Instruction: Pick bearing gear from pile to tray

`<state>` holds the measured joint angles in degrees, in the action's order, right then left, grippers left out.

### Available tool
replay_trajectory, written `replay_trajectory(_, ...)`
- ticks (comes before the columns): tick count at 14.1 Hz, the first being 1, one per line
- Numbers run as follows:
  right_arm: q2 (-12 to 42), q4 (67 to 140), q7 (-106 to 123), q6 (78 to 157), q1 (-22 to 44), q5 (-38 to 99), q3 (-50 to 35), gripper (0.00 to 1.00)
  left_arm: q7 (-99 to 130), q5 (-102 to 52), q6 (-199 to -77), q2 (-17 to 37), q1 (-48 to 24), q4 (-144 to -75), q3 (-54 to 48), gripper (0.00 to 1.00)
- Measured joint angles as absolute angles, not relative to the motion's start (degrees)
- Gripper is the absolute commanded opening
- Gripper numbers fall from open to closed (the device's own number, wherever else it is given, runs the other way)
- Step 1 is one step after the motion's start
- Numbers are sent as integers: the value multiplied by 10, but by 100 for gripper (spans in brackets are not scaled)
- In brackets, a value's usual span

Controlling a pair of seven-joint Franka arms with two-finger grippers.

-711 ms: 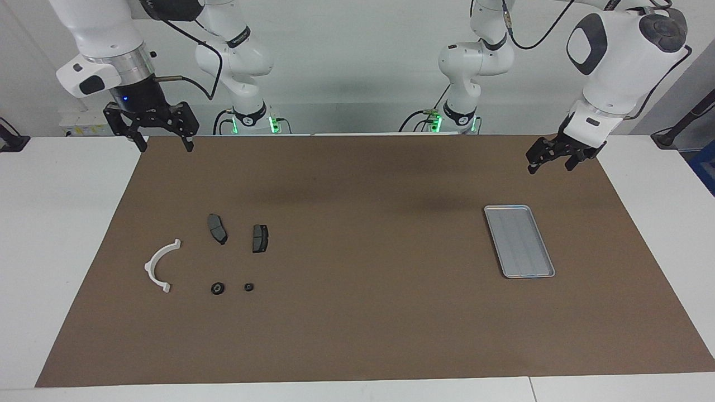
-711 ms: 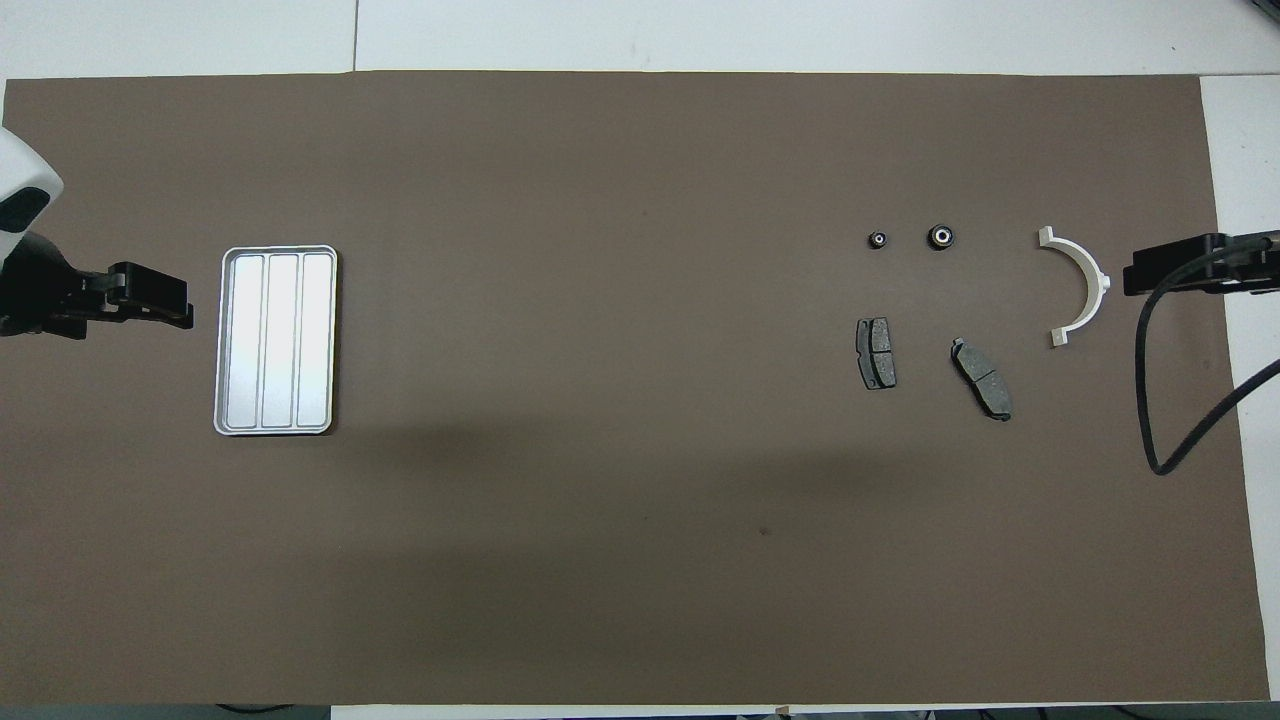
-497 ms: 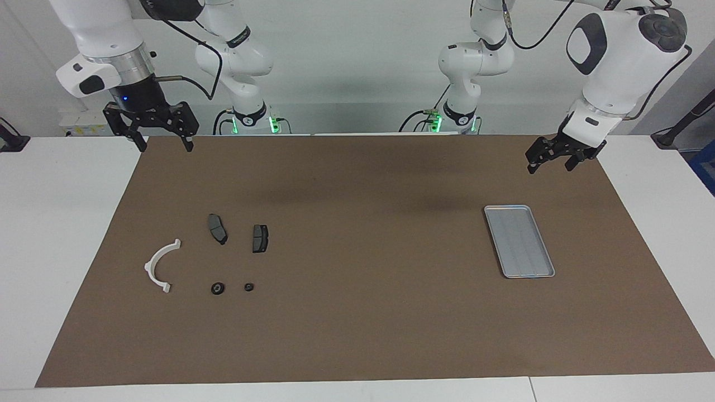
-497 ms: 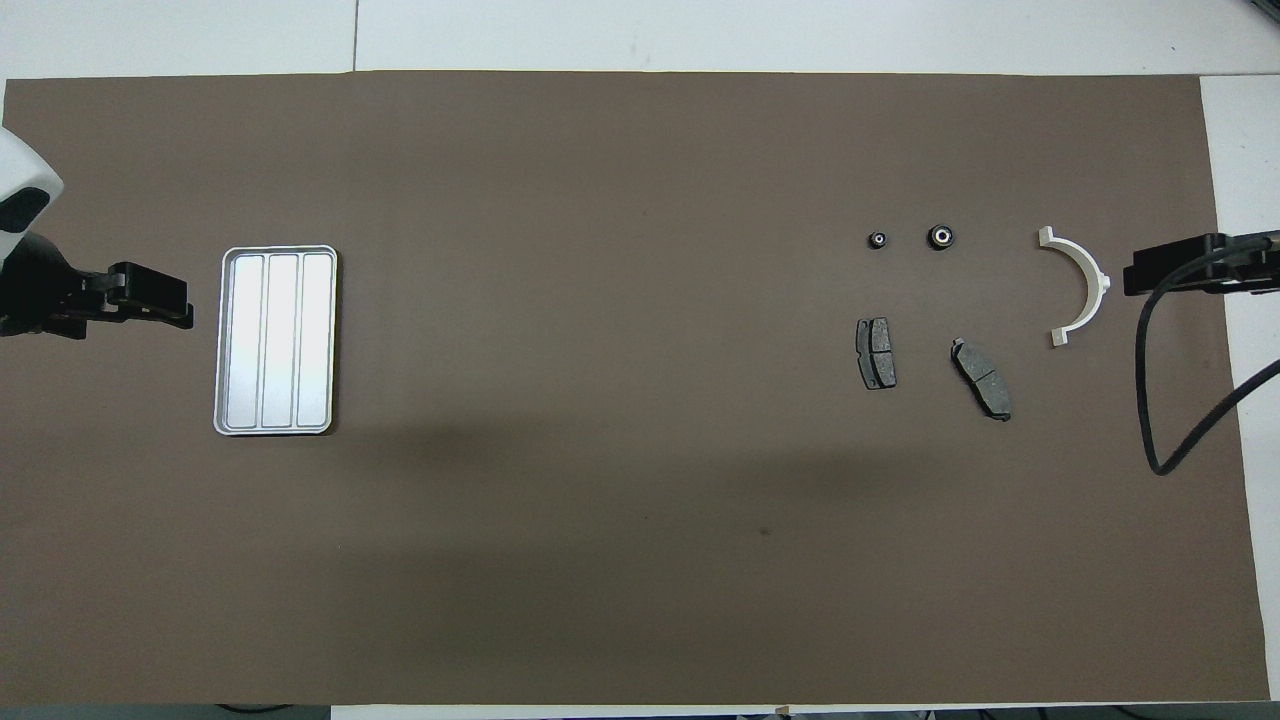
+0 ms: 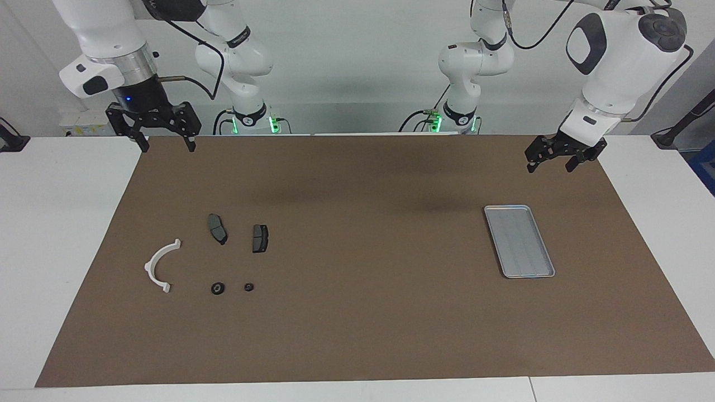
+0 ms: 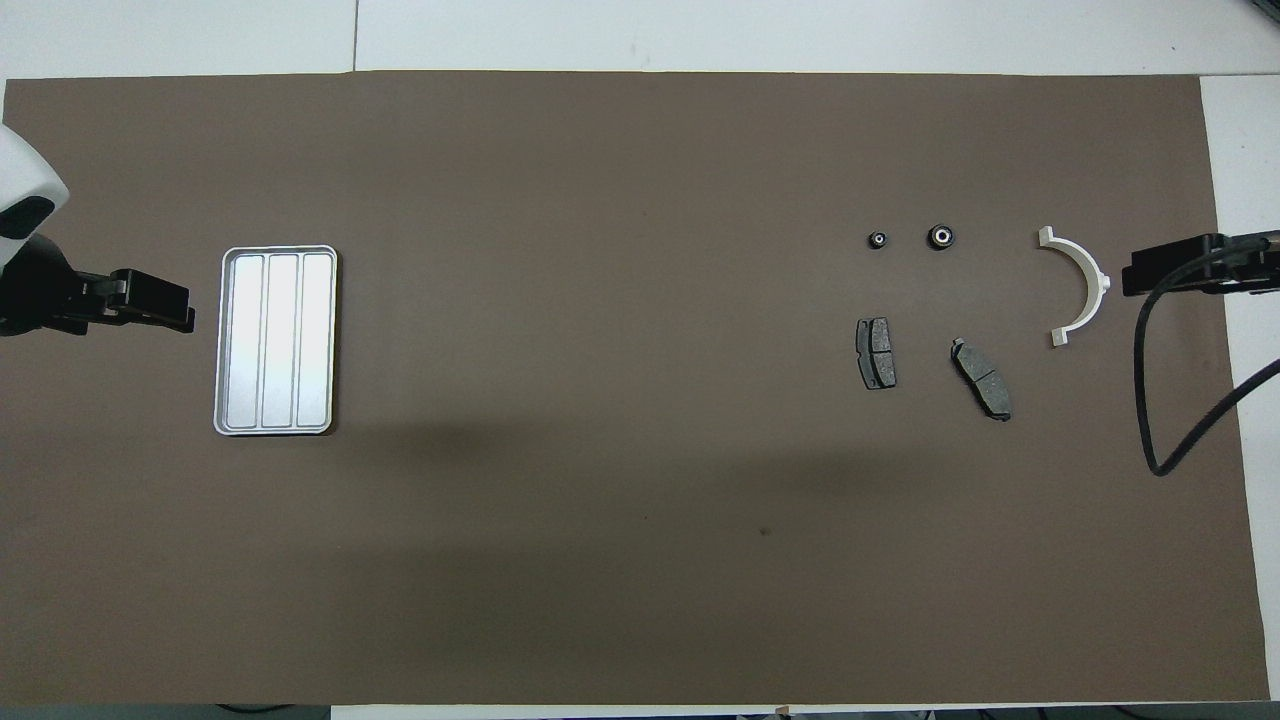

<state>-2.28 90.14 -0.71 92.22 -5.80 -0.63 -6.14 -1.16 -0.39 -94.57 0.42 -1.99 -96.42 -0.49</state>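
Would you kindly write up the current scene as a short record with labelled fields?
surface: brown mat
tray: silver tray, nothing in it, toward the left arm's end
pile: white half-ring bracket, two dark grey plates, two small black round pieces, toward the right arm's end
round pieces: farther from the robots than the plates
left hand: left hand, open, raised over the mat's edge, holding nothing
right hand: right hand, open, raised over the mat's corner, holding nothing
progress: no part moved to the tray yet
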Motion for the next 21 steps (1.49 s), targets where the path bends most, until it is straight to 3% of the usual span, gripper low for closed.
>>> replay_trajectory(8,19,899,20,917,-54,-35,-67,100,-11,-4,-946,4,-19,-964,0,100)
replay_trajectory(14,92,899,20,946,-38,-38,-68,100,-11,-4,-946,4,-19,-964,-2,100)
replay_trajectory(21,200,901,16,1065,-34,-57,-68,100,-11,-4,-946,4,-19,-964,-2,100)
